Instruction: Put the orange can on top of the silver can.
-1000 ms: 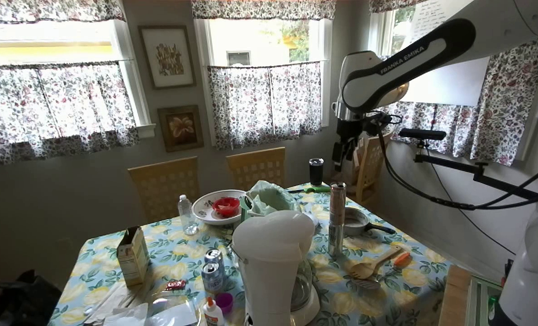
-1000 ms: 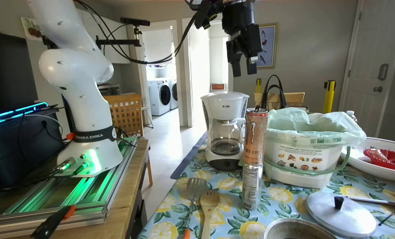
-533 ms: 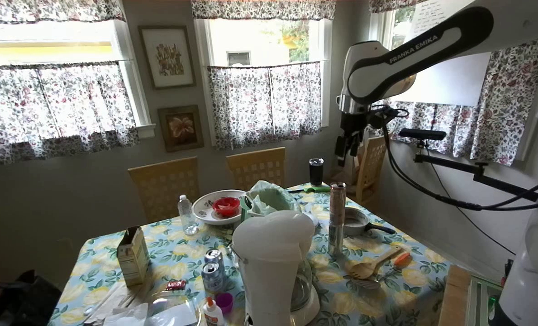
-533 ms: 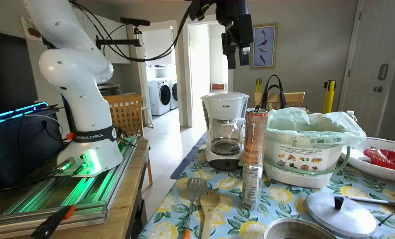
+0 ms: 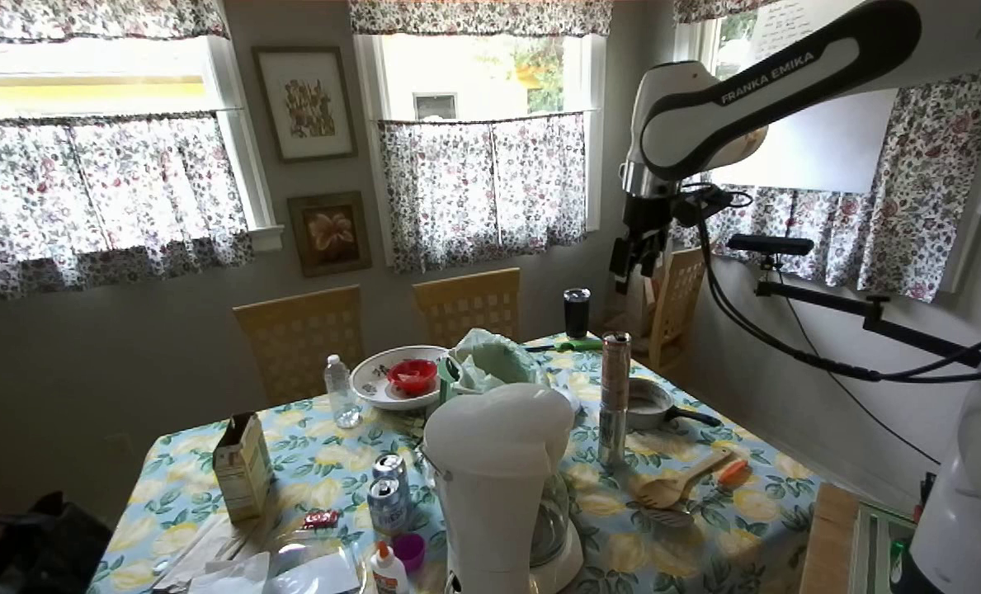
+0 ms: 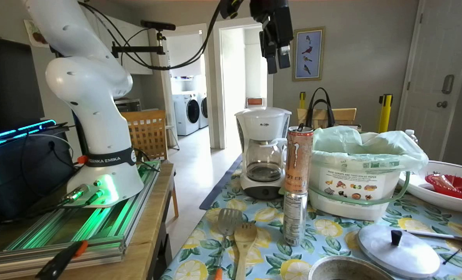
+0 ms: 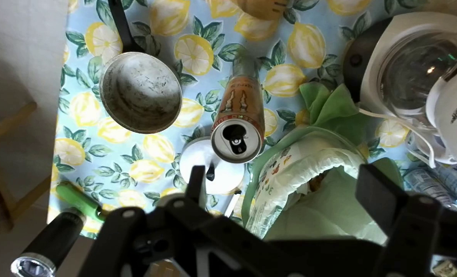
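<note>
The orange can (image 5: pixel 615 363) stands upright on top of the silver can (image 5: pixel 612 437), and the two form a straight stack on the tablecloth. The stack also shows in an exterior view, with the orange can (image 6: pixel 298 161) above the silver can (image 6: pixel 294 219). In the wrist view the orange can's open top (image 7: pixel 237 141) faces the camera, and a small part of the silver can (image 7: pixel 245 66) shows behind it. My gripper (image 7: pixel 286 188) is open, with nothing between its fingers. It hangs well above the stack and apart from it, also in both exterior views (image 5: pixel 634 268) (image 6: pixel 278 66).
A white coffee maker (image 6: pixel 264 124) and a bin with a green liner (image 6: pixel 351 186) stand close to the stack. A pan (image 7: pixel 140 92), a lid (image 6: pixel 398 252), a spatula (image 6: pixel 229 221) and a wooden fork (image 6: pixel 245 237) lie nearby. A black tumbler (image 5: pixel 576 313) stands at a table corner.
My gripper has risen and drifted a little, to the right in an exterior view where the coffee maker is in front. It stays open. The two stacked cans have not moved.
</note>
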